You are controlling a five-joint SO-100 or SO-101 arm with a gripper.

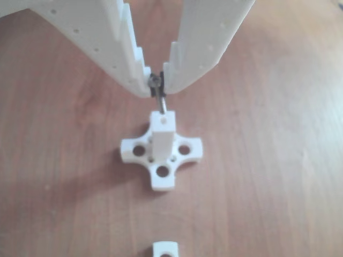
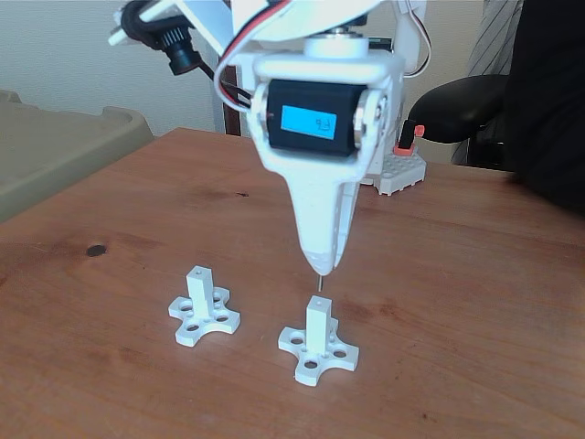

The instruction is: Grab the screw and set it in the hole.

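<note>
My white gripper point(image 1: 157, 81) is shut on the screw point(image 1: 159, 101), a thin silvery pin hanging point-down from the fingertips. Its tip hovers at the rear edge of the top face of a white post point(image 1: 162, 136) on a cross-shaped base point(image 1: 161, 158). The hole point(image 1: 164, 120) shows as a tiny dot on that face, just in front of the tip. In the fixed view the gripper point(image 2: 320, 268) hangs straight above the right-hand post point(image 2: 316, 325), with the screw point(image 2: 320, 283) stopping just short of the post.
A second white post with a cross base point(image 2: 203, 309) stands to the left in the fixed view. A white block with a red part point(image 2: 402, 165) rests at the back of the wooden table point(image 2: 475, 302), beside a black chair point(image 2: 462, 105).
</note>
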